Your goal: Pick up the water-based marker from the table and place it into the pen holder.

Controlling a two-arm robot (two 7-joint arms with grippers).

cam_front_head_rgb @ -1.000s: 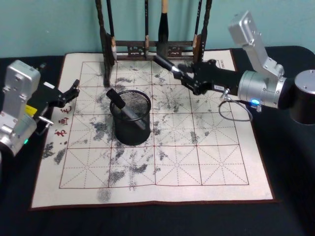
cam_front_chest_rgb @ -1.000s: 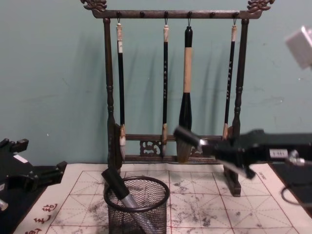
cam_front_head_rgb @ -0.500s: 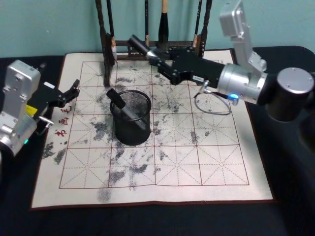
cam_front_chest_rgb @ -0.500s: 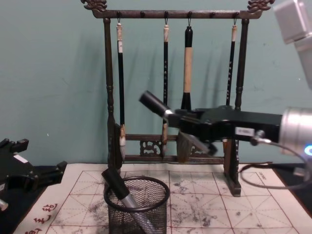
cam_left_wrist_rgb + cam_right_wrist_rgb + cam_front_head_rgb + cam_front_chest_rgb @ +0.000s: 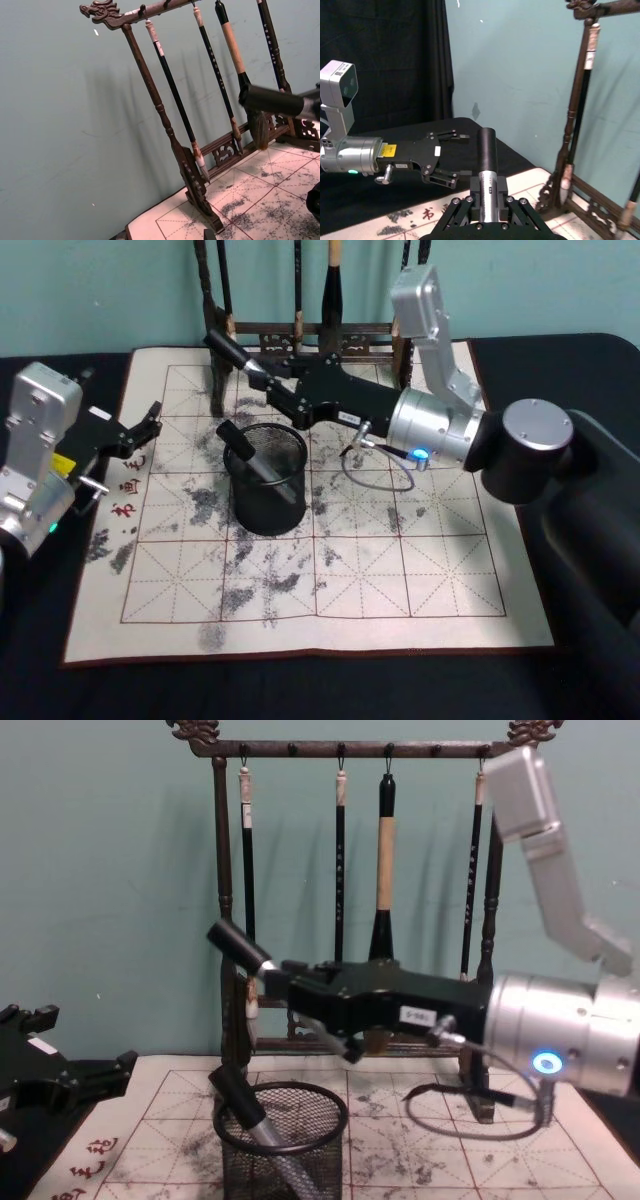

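My right gripper (image 5: pixel 268 378) is shut on the water-based marker (image 5: pixel 230 348), which has a silver barrel and a wide black cap. The marker (image 5: pixel 238 946) hangs tilted in the air, cap end up, above and behind the left rim of the pen holder (image 5: pixel 305 1155). In the right wrist view the marker (image 5: pixel 487 150) sticks out between the gripper's fingers (image 5: pixel 470 205). The pen holder (image 5: pixel 262 508), a black mesh cup, stands on the gridded mat of the table (image 5: pixel 400 570) with another black-capped marker (image 5: pixel 248 454) leaning inside. My left gripper (image 5: pixel 140 427) rests open at the mat's left edge.
A tall dark wooden brush rack (image 5: pixel 225 920) with several hanging brushes stands along the mat's far edge, right behind the held marker. A loose cable (image 5: pixel 375 462) loops under the right arm. The mat's front half lies bare except for ink stains.
My right arm has swung left with the marker, from the mat's right side past the rack to a spot above and behind the pen holder. The left arm has stayed still.
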